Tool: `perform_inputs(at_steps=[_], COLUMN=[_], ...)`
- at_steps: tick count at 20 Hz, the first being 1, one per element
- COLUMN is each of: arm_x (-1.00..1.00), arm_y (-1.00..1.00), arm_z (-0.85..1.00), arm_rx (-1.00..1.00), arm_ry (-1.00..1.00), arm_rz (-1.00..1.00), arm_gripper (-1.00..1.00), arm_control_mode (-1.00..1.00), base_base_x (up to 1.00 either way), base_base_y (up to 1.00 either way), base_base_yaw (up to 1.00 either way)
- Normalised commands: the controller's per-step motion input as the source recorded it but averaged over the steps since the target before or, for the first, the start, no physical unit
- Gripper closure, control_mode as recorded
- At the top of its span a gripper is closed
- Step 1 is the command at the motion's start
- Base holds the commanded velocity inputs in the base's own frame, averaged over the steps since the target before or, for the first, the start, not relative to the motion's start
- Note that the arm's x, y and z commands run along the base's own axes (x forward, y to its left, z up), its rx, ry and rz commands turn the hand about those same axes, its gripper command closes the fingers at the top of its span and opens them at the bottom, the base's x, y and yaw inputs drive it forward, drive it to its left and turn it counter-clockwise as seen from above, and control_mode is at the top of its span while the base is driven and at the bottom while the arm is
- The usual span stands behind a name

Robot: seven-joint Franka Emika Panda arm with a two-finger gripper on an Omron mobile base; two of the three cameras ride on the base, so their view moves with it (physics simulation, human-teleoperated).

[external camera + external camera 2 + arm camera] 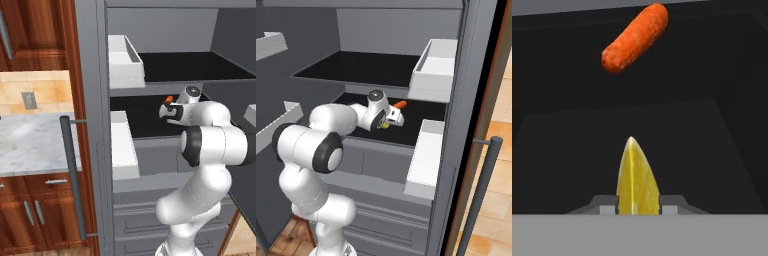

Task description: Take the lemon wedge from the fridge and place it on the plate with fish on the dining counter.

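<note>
The fridge (92,100) stands open, and my arm reaches onto its dark middle shelf (421,117). In the hand view the lemon wedge (637,180), yellow and pointed, stands upright between my two finger tips, which press on its sides. My gripper (638,207) is shut on it. From the right base view a speck of the lemon wedge (385,125) shows under the gripper (390,120). In the left base view the gripper (170,111) sits over the same shelf. The plate and the dining counter are out of view.
A small orange elongated item (634,37) lies on the shelf just beyond the wedge. White door bins (122,145) (436,65) hang on both open doors beside the arm. Another dark shelf (190,67) lies above, grey drawers (135,220) below. A marble counter (30,142) is at left.
</note>
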Motion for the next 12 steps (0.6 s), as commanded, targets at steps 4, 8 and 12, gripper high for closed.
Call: perform_inputs(at_steps=[4, 8, 12], arm_x=[-0.86, -1.00, -1.00], arm_y=[0.11, 0.13, 0.07], arm_z=[0.57, 1.00, 0.66], arm_rx=[0.00, 0.00, 0.00], arm_ry=[0.00, 0.03, 0.09], arm_rz=[0.00, 0.00, 0.00], arm_gripper=[1.00, 1.00, 1.00], arm_control_mode=[-1.00, -1.00, -1.00], base_base_x=[0.00, 0.00, 0.00], base_base_y=[0.00, 0.00, 0.00], base_base_yaw=[0.00, 0.00, 0.00])
